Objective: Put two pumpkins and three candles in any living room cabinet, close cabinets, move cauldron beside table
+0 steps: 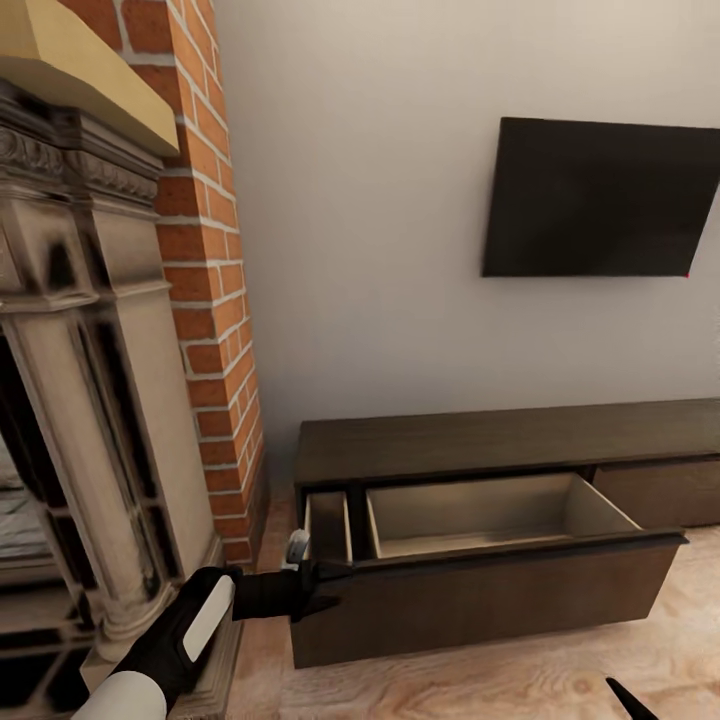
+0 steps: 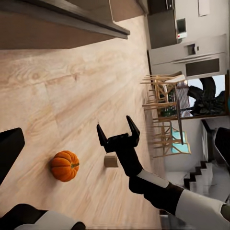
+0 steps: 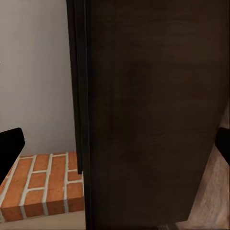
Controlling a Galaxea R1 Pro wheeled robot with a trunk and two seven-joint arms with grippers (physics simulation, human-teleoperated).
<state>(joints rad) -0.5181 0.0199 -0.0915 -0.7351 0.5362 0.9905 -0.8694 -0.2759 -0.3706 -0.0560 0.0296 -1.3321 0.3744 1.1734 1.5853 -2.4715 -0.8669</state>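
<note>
Head view: a stone fireplace [image 1: 90,400] with a brick column fills the left side. Beside it stands the long dark cabinet [image 1: 500,440] under a wall-mounted TV [image 1: 600,200], with its pale-lined drawer [image 1: 490,515] pulled out. The left gripper [image 1: 300,578] hovers at the drawer's left front corner, jaws spread. In the left wrist view, the right gripper [image 2: 117,132] hangs over the wooden floor [image 2: 72,96], jaws released and holding nothing. A pumpkin [image 2: 64,166] lies on the floor nearby.

White forearm [image 2: 203,211], black wrist, black two-fingered gripper [image 2: 118,132], white panel on arm [image 1: 207,620]
</note>
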